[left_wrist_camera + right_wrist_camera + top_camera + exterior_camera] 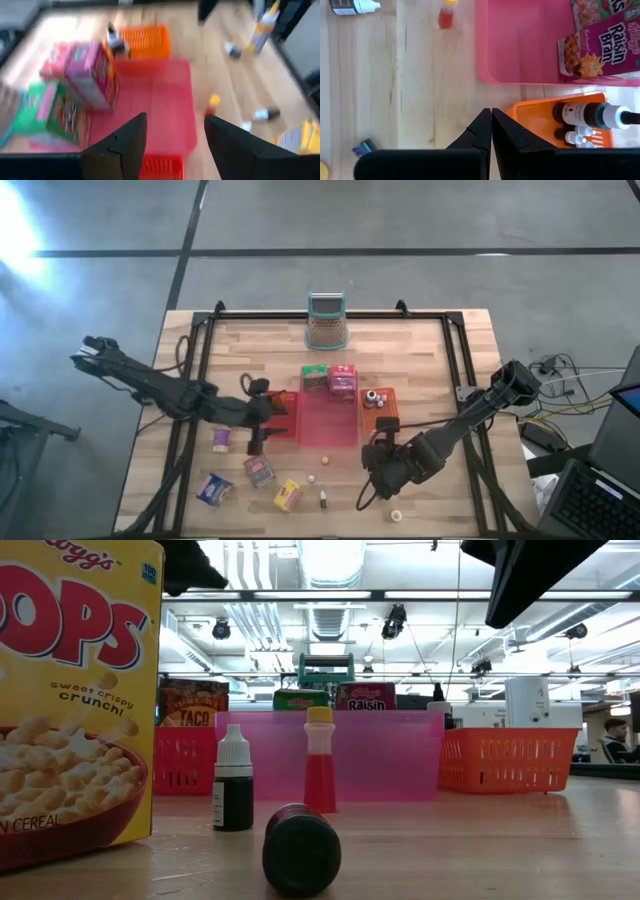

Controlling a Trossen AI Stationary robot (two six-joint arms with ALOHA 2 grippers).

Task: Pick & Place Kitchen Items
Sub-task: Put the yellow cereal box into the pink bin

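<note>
- The left gripper (262, 412) hangs over the red basket beside the pink tray (322, 423), at about 9 o'clock from the tray's middle; its jaws stand wide apart and hold nothing, as the left wrist view shows with the tray between the two fingers (125, 145).
- The right gripper (378, 465) sits at about 4 o'clock from the pink tray, just in front of the orange basket (380, 417); its jaws are pressed together with nothing between them.
- In the pink tray, at its far edge, a green box (314, 377) and a pink Raisin Bran box (343, 380) stand side by side.
- The orange basket, touching the tray at 3 o'clock, carries small capped bottles (376, 397).
- On the bare counter (450, 380), at 7 o'clock from the tray, lie a purple container (221, 439), a red box (260, 472), a blue box (214, 489) and a yellow cereal box (288, 496).
- Near 6 o'clock, a red bottle with a yellow cap (320, 760) and a dark bottle with a white cap (233, 780) stand upright; a dark-capped bottle (301, 850) lies on its side in front of them.
- A small white round item (396, 516) rests at 5 o'clock, near the counter's front edge.
- A teal-rimmed box grater stands at 12 o'clock, well apart from the tray.
</note>
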